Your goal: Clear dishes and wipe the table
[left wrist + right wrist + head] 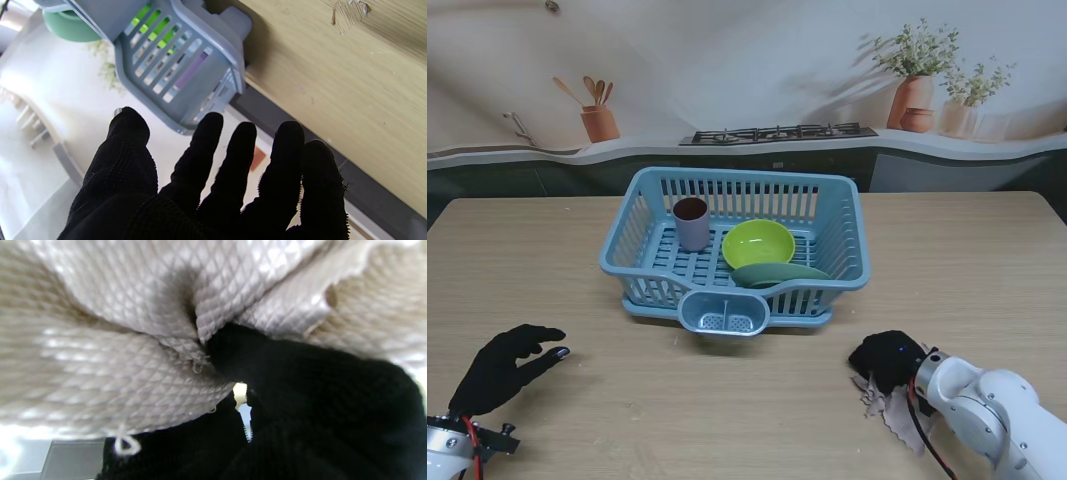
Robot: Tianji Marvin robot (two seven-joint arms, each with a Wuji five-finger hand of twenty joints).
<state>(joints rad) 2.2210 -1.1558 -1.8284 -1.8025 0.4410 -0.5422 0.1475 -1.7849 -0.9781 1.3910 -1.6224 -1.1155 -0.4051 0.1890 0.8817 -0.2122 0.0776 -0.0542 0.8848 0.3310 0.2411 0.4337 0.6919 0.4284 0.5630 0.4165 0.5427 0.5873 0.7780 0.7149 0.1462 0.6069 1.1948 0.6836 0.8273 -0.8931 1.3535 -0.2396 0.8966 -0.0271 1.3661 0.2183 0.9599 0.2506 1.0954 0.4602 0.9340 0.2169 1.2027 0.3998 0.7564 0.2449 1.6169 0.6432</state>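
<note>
Right wrist view: you see the black fingers (300,380) pressed into a beige quilted cloth (116,356), which fills almost all of the picture; the fabric is bunched and folded around them.
Right hand: in the stand view your right hand (889,360) lies on the cloth (895,412) near the table's near right corner; the fingers are closed on the fabric, and crumpled parts of it stick out from under the hand toward the near edge.
Left wrist view: the gloved fingers (240,160) are spread apart with gaps between them, and nothing is between them or in the palm.
Left hand: in the stand view your left hand (502,365) is near the table's near left corner, fingers extended toward the middle, holding nothing. It does not touch the wood but hovers above it.
Basket: a light blue slatted dish basket (847,265) stands at the middle of the table (987,260), closer to the far edge, well apart from both hands; a small cutlery pocket sticks out from its near wall.
Cup: a pale purple cup (692,222) with a dark inside stands upright in the left part of the basket.
Bowl: a lime green bowl (758,243) sits in the middle of the basket, tilted a little.
Plate: a dark green plate (779,273) lies just beside the bowl, at the near wall, partly in front of the bowl's edge.
</note>
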